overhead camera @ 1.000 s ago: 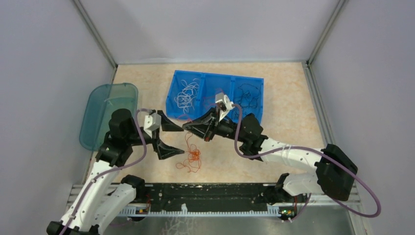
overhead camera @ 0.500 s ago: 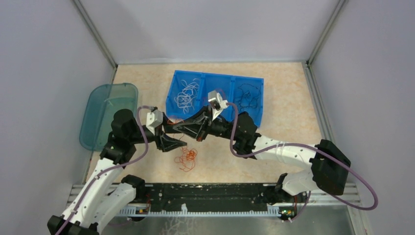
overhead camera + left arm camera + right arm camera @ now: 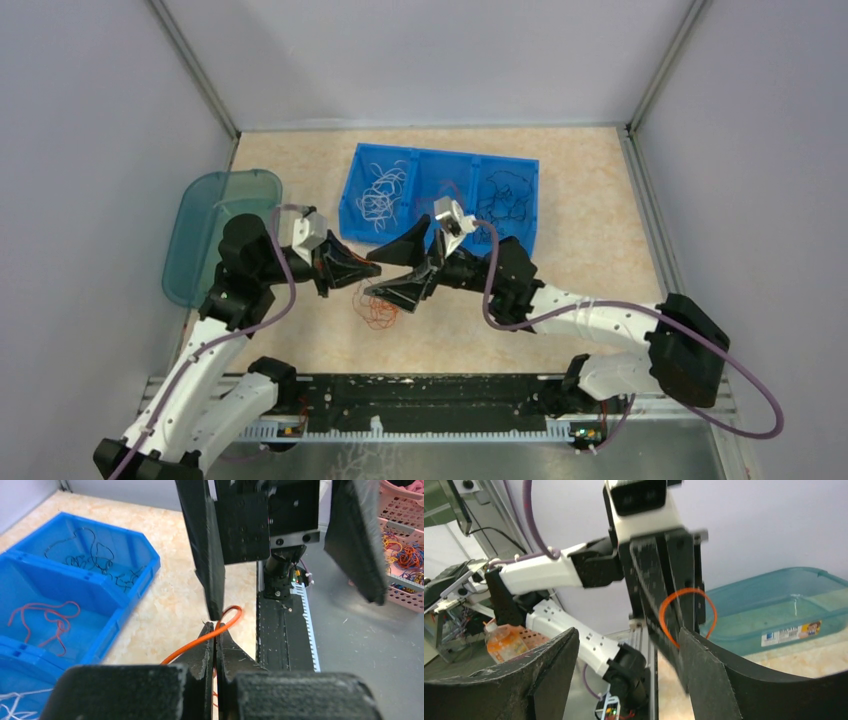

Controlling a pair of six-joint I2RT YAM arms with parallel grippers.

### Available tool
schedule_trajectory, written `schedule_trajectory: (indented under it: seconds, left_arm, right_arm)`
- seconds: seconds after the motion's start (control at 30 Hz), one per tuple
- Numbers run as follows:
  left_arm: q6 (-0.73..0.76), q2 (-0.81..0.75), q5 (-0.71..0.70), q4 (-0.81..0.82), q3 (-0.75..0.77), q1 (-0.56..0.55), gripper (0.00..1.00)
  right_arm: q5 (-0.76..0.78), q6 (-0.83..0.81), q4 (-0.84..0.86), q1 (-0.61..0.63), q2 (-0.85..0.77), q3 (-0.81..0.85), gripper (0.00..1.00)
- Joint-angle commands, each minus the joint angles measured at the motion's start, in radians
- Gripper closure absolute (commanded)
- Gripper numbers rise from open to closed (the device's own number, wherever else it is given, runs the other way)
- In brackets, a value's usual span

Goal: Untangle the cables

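Cables [image 3: 378,312] in orange hang tangled above the table [image 3: 590,270] beneath both grippers, near the blue bin [image 3: 349,205]. Bare tabletop opens to the right, while the teal tub [image 3: 200,235] crowds the left wall. The wrist views show the left gripper [image 3: 216,628] pinched tight on one orange strand [image 3: 197,642]. The right gripper [image 3: 368,278] is spread wide and empty, one finger just beside the strand's loop.
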Motion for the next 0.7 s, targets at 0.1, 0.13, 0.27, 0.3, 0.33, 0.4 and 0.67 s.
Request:
schedule_trajectory:
  seconds: [0.1, 0.13, 0.27, 0.3, 0.33, 0.4, 0.67]
  left_arm:
    - [-0.123, 0.020, 0.037, 0.114, 0.085, -0.004, 1.00]
    - [-0.136, 0.025, 0.046, 0.119, 0.093, -0.005, 1.00]
    - [-0.187, 0.052, 0.102, 0.128, 0.135, -0.005, 1.00]
    - [-0.196, 0.056, 0.118, 0.125, 0.146, -0.005, 1.00]
    - [-0.203, 0.060, 0.128, 0.122, 0.154, -0.005, 1.00]
    - [-0.209, 0.061, 0.137, 0.121, 0.162, -0.005, 1.00]
    - [-0.217, 0.056, 0.150, 0.122, 0.168, -0.005, 1.00]
  right_arm:
    - [-0.064, 0.006, 0.010, -0.039, -0.153, -0.146, 0.26]
    - [-0.070, 0.006, 0.010, -0.041, -0.149, -0.152, 0.28]
    - [-0.106, 0.030, 0.032, -0.065, -0.100, -0.142, 0.35]
    - [-0.118, 0.043, 0.050, -0.073, -0.082, -0.137, 0.38]
    - [-0.134, 0.055, 0.068, -0.078, -0.066, -0.126, 0.40]
    - [-0.175, 0.069, 0.094, -0.083, -0.025, -0.103, 0.46]
    - [-0.311, 0.187, 0.240, -0.084, 0.122, -0.045, 0.53]
